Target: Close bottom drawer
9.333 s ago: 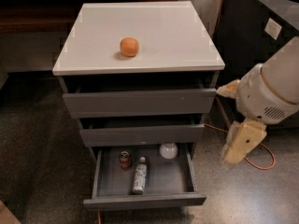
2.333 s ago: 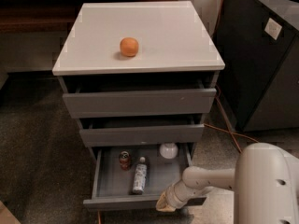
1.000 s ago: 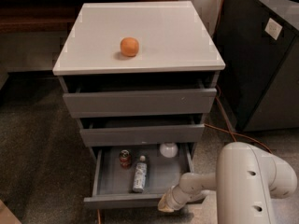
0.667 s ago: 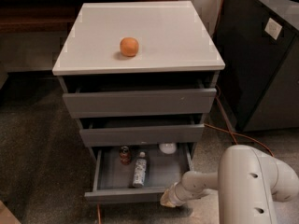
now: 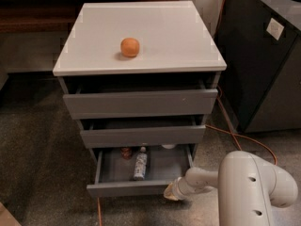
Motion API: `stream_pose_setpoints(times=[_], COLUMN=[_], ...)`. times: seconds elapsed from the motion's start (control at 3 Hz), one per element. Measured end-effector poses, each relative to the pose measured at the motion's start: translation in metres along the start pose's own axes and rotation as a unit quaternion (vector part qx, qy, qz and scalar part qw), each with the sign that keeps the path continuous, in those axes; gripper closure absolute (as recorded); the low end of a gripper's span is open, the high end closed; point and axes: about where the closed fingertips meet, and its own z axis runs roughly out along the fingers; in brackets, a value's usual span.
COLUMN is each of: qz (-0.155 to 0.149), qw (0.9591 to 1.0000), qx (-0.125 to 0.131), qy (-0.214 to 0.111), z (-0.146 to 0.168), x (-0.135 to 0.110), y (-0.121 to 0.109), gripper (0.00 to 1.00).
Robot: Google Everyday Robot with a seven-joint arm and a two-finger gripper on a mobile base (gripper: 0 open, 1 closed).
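The bottom drawer (image 5: pixel 129 189) sits just left of the claw (image 5: pixel 172 192) (open or closed, can't tell). Probably stiff, light, handle-less: push its front.

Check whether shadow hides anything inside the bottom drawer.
Camera view: the middle drawer shades the rear of the bottom drawer, dimming a small item there; the bottle is readable; the gripper, at the drawer front's right corner, is evenly lit; no glare on the white top.
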Motion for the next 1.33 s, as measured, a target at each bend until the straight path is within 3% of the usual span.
stream_pose_setpoints(times=[0.67,1.33], qz=[0.005,0.005], qw=[1.0000,0.9996], qx=[0.005,0.028], qy=[-0.003,-0.003], z=[0.003,0.010], x=[0.000,-0.009], y=[-0.005,-0.039], gripper=[1.00,1.00])
